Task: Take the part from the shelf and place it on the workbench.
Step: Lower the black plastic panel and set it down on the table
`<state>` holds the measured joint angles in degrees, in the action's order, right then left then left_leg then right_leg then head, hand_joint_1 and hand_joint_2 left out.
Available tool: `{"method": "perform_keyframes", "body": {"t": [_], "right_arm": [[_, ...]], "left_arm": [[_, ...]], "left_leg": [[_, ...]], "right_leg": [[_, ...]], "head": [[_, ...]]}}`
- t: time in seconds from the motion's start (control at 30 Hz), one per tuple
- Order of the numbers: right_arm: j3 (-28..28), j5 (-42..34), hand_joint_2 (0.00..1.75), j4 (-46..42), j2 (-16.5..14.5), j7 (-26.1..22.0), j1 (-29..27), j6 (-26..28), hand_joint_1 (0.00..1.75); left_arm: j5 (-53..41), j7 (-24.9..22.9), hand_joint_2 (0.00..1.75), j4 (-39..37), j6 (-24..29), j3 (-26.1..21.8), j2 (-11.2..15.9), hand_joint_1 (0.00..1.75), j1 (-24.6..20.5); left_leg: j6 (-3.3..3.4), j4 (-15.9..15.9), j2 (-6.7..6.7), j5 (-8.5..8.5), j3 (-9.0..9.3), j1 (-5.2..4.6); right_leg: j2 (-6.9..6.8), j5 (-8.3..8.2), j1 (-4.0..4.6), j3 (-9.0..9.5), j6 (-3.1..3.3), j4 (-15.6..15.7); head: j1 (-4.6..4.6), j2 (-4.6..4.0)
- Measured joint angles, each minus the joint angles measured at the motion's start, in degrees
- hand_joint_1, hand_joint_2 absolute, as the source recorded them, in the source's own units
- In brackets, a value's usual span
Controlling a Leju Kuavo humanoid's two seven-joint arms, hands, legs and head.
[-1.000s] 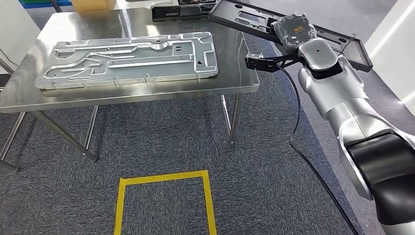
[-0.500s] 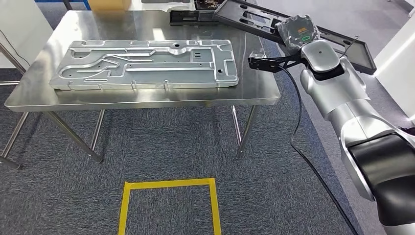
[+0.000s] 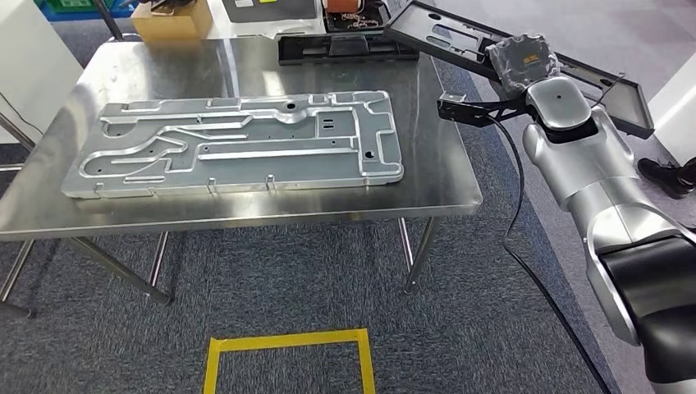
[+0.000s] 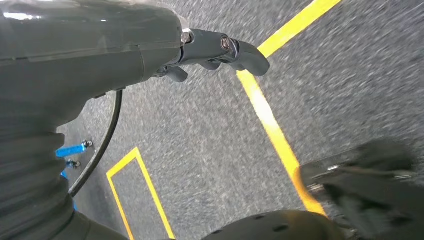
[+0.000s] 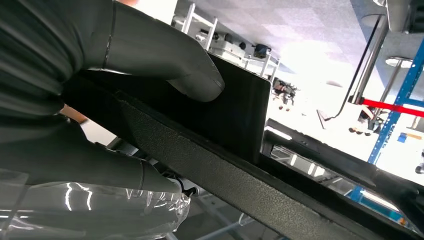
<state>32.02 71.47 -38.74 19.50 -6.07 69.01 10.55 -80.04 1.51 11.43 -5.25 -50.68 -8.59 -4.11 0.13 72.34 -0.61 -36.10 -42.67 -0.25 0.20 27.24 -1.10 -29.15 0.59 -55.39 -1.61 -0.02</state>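
While the right hand [image 3: 523,59] is clamped around the black part [image 3: 460,51], thumb [image 5: 192,75] pressed on its flat face, the part hangs tilted in the air over the workbench's [image 3: 443,176] far right corner. Its long axis runs from that corner out past the table's right edge, so I'd guess it needs to swing left and down onto bare steel beside the aluminium plate [image 3: 238,144]. The left hand [image 4: 220,50] hangs over the carpet, fingers open, holding nothing.
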Motion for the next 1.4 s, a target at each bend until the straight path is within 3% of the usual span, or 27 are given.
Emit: {"method": "perform_keyframes", "body": {"t": [0.03, 0.07, 0.13, 0.17, 0.2, 0.27, 0.33, 0.43, 0.47, 0.5, 0.53, 0.6, 0.63, 0.67, 0.7, 0.83, 1.07, 1.33, 1.4], "right_arm": [[-0.37, 0.00, 1.75, -0.03, 0.00, -0.01, -0.21, -0.04, 1.75], [-0.77, -0.01, 1.75, -0.02, 0.00, -0.05, -0.41, -0.14, 1.75], [-1.34, -0.12, 1.75, 0.21, -0.05, -0.40, -0.53, -0.50, 1.75], [-1.61, -0.29, 1.75, 0.38, -0.12, -0.76, -0.44, -0.78, 1.75], [-1.93, -0.56, 1.75, 0.56, -0.22, -1.14, -0.15, -1.00, 1.75], [-2.82, -1.23, 1.75, 0.83, -0.49, -1.72, 0.90, -1.24, 1.75], [-3.57, -1.70, 1.75, 1.30, -0.91, -1.86, 2.41, -1.24, 1.75], [-4.00, -2.10, 1.75, 2.92, -1.62, -1.80, 3.40, -1.18, 1.75], [-4.11, -2.21, 1.75, 3.63, -1.86, -1.77, 3.30, -1.10, 1.75], [-4.22, -2.28, 1.75, 4.33, -2.09, -1.73, 3.17, -0.96, 1.75], [-4.34, -2.25, 1.75, 4.93, -2.24, -1.69, 3.09, -0.67, 1.75], [-4.51, -2.12, 1.75, 5.83, -2.36, -1.87, 3.04, 0.23, 1.75], [-4.57, -2.06, 1.75, 6.23, -2.38, -2.21, 2.91, 0.74, 1.75], [-4.61, -2.03, 1.75, 6.62, -2.42, -2.65, 2.63, 1.18, 1.75], [-4.64, -2.00, 1.75, 6.97, -2.48, -3.19, 2.14, 1.65, 1.75], [-4.68, -1.55, 1.75, 7.99, -3.45, -4.67, -2.11, 5.88, 1.75], [-4.66, 0.19, 1.75, 9.41, -6.87, -3.84, -10.68, 10.74, 1.75], [-4.65, 0.77, 1.75, 10.74, -9.11, -4.49, -12.59, 11.50, 1.75], [-4.66, 0.73, 0.87, 11.00, -9.32, -4.71, -12.60, 11.40, 0.87]], "left_arm": [[0.00, 0.02, 1.75, 0.00, 0.00, -0.01, 0.03, 0.00, 0.07], [0.02, 0.04, 1.75, -0.01, 0.00, -0.01, 0.04, 0.00, 0.21], [0.12, 0.04, 1.75, -0.03, 0.03, -0.01, 0.09, 0.00, 0.47], [0.25, 0.03, 1.75, -0.04, 0.10, -0.01, 0.12, 0.00, 0.53], [0.40, 0.03, 1.75, -0.04, 0.18, -0.02, 0.15, 0.00, 0.47], [0.67, 0.09, 1.75, -0.03, 0.39, -0.03, 0.19, 0.00, 0.06], [0.89, 0.19, 1.75, -0.02, 0.57, -0.04, 0.13, 0.00, -0.34], [1.22, 0.26, 1.75, -0.02, 0.71, -0.13, 0.04, 0.00, -0.58], [1.24, 0.26, 1.75, -0.03, 0.72, -0.19, 0.03, 0.00, -0.53], [1.25, 0.26, 1.75, -0.03, 0.72, -0.26, 0.02, 0.00, -0.45], [1.24, 0.26, 1.75, -0.04, 0.72, -0.32, -0.01, 0.00, -0.37], [1.24, 0.25, 1.75, -0.09, 0.74, -0.39, -0.21, 0.00, -0.22], [1.25, 0.21, 1.75, -0.13, 0.79, -0.43, -0.34, 0.00, -0.17], [1.27, 0.15, 1.75, -0.17, 0.85, -0.48, -0.46, 0.00, -0.13], [1.32, 0.09, 1.75, -0.21, 0.92, -0.56, -0.54, 0.00, -0.12], [1.66, -0.26, 1.75, -0.20, 1.05, -0.89, -0.39, 0.00, -0.30], [1.08, -1.22, 1.75, -0.21, 1.23, -0.91, -0.28, 0.00, -0.68], [0.27, -1.28, 1.75, -0.21, 1.48, -0.90, -0.31, 0.00, -0.69], [-0.57, -1.27, 1.75, -0.21, 1.98, -0.84, -0.32, 0.00, -0.70]], "left_leg": [[0.03, -2.69, 0.06, 0.36, -0.46, 0.02], [0.24, -6.20, 0.11, 3.90, -0.61, 0.00], [0.89, -12.95, 0.20, 15.96, -0.86, -0.16], [1.19, -14.39, 0.23, 20.28, -1.00, -0.29], [1.41, -14.70, 0.23, 21.96, -1.25, -0.49], [2.02, -13.59, 0.20, 20.52, -1.16, -0.59], [2.72, -13.70, 0.17, 19.52, -0.61, -0.48], [3.25, -13.87, -0.12, 17.99, 0.68, -0.50], [3.30, -13.87, -0.32, 17.49, 1.23, -0.54], [3.34, -13.87, -0.55, 17.05, 1.77, -0.62], [3.38, -13.87, -0.77, 16.66, 2.30, -0.75], [3.43, -13.95, -1.06, 16.08, 3.11, -0.94], [3.34, -14.00, -1.23, 15.91, 3.35, -0.96], [3.20, -14.07, -1.37, 15.82, 3.49, -0.89], [3.05, -14.10, -1.48, 15.67, 3.59, -0.86], [2.66, -14.23, -1.53, 15.13, 4.33, -0.74], [2.32, -14.47, -1.35, 14.93, 4.96, -0.73], [2.13, -14.55, -1.35, 14.84, 4.97, -0.73], [2.12, -14.54, -1.35, 14.83, 4.96, -0.73]], "right_leg": [[0.14, 1.16, -0.08, 1.64, -0.22, -0.09], [0.15, 2.40, -0.12, 3.12, -0.47, -0.10], [0.40, 4.96, 0.09, 5.28, -1.06, -0.62], [0.49, 6.10, 0.18, 5.78, -1.42, -0.77], [0.63, 7.03, 0.21, 6.22, -1.84, -0.94], [0.65, 8.30, -0.11, 6.89, -2.63, -0.65], [0.37, 10.00, -0.28, 5.41, -3.07, -3.78], [0.13, 13.17, -0.07, -2.71, -3.33, -15.78], [0.13, 12.65, -0.02, -5.16, -3.28, -17.99], [0.13, 10.85, 0.07, -6.72, -3.07, -17.99], [0.13, 7.88, 0.24, -7.31, -2.67, -15.78], [0.11, 1.54, 0.92, -6.65, -1.29, -8.54], [0.07, -0.43, 1.28, -6.05, -0.65, -5.58], [0.03, -1.28, 1.63, -5.59, -0.18, -3.81], [-0.02, -1.23, 1.78, -5.23, -0.02, -3.09], [0.05, -0.89, 1.69, -4.22, -0.70, -2.20], [0.25, -0.61, 1.69, -3.81, -0.40, -2.24], [0.26, -0.47, 1.68, -3.85, -0.18, -2.28], [0.26, -0.46, 1.67, -3.85, -0.18, -2.28]], "head": [[0.00, 0.00], [0.01, 0.00], [0.01, 0.00], [0.00, 0.00], [0.04, 0.00], [0.09, 0.00], [0.19, 0.00], [0.26, 0.00], [0.26, 0.00], [0.26, 0.00], [0.26, 0.00], [0.24, 0.00], [0.26, 0.00], [0.27, 0.00], [0.28, 0.00], [0.32, 0.00], [0.32, 0.00], [0.32, 0.00], [0.32, 0.00]]}}
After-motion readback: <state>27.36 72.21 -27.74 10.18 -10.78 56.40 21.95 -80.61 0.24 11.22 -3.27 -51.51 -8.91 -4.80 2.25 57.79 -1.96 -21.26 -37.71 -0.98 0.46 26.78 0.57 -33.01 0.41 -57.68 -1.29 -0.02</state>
